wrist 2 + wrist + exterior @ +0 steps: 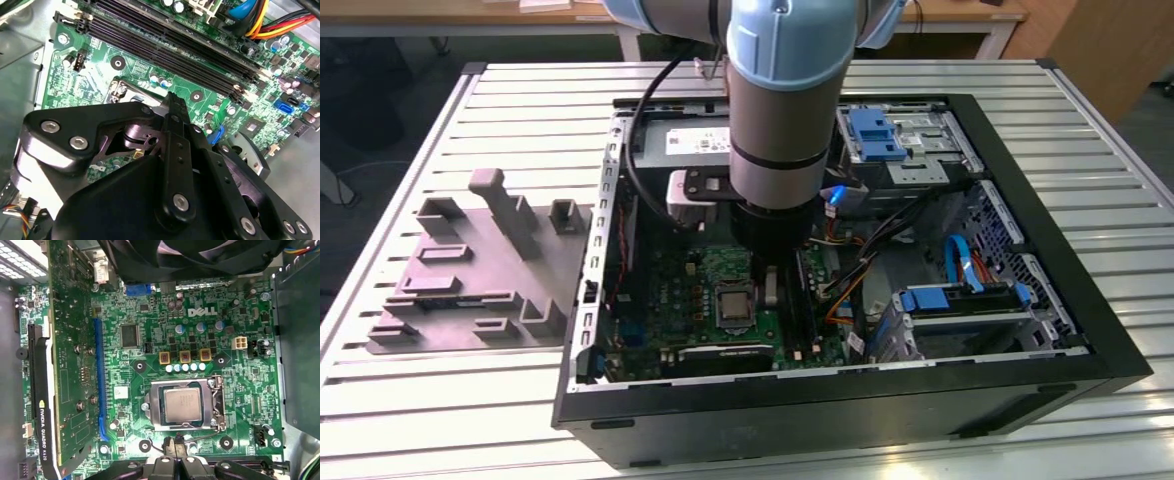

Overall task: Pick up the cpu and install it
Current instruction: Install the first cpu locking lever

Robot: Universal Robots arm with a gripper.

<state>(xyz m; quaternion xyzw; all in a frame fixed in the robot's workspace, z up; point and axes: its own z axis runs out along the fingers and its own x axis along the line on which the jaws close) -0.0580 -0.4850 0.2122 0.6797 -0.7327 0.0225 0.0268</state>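
My tool (174, 458) hangs inside the open case (1067, 375), low over the motherboard (240, 390), its fingers closed together with nothing between them. The cpu (183, 405) lies flat in its socket (155, 410), just beside my fingertips. A grey block (467, 280) sits on the counter (440, 420), beside the case.

The exterior view looks down at the open computer case (1067, 300); both wrist views sit close over its motherboard (220, 330).

Arm (781, 90) — silver-grey tube, pale blue joint caps; black pincer (172, 102) links — silver screws.
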